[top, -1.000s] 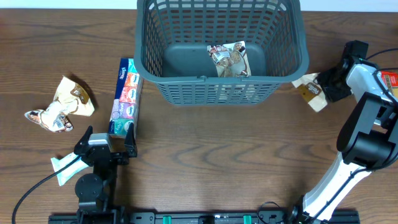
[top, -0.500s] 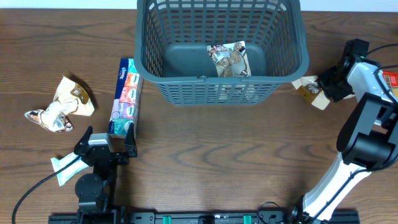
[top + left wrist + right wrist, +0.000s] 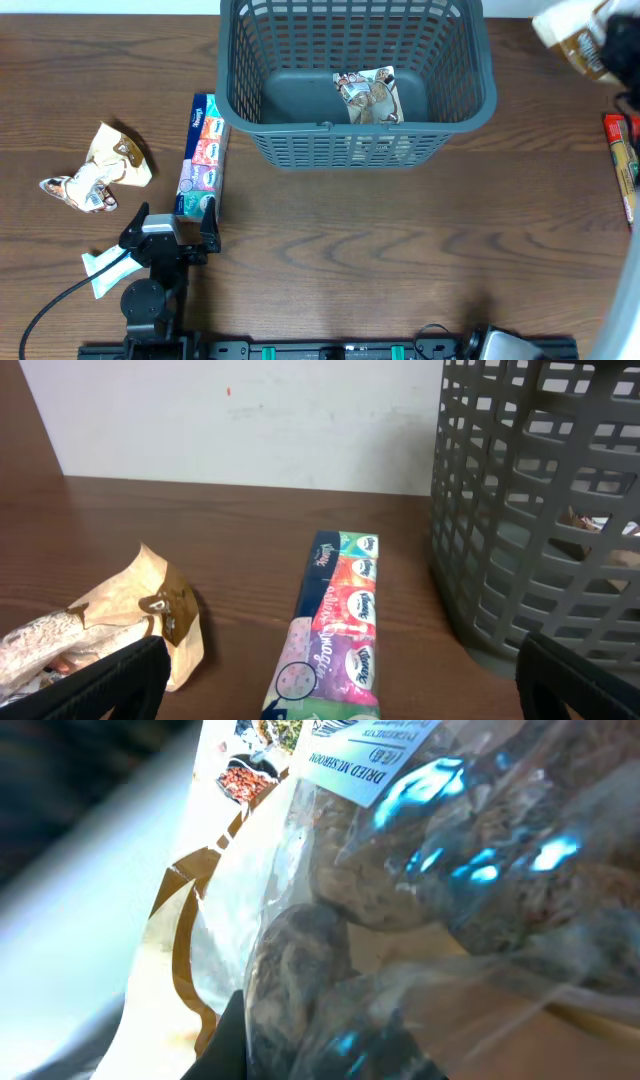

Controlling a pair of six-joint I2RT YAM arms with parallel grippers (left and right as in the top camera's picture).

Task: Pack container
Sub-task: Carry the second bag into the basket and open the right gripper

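Note:
The container (image 3: 355,125), a large dark grey-blue lattice basket, stands at the back middle with one snack packet (image 3: 368,95) on its base. It also shows in the left wrist view (image 3: 540,510). My right gripper (image 3: 612,40) is raised at the far right, blurred, and shut on a tan and clear packet of dried mushrooms (image 3: 570,28), right of and above the basket rim. That packet (image 3: 420,870) fills the right wrist view. My left gripper (image 3: 170,225) is held open above the table at the front left, just in front of the near end of a colourful tissue pack (image 3: 201,155).
Two crumpled snack packets (image 3: 100,165) lie at the left, also in the left wrist view (image 3: 110,630). A white sachet (image 3: 100,268) lies at the front left. A red packet (image 3: 622,150) lies at the right edge. The tissue pack (image 3: 340,620) lies beside the basket's left wall.
My right gripper has lifted the mushroom packet off the table beside the basket's right side, up and towards the back. The left arm has not moved.

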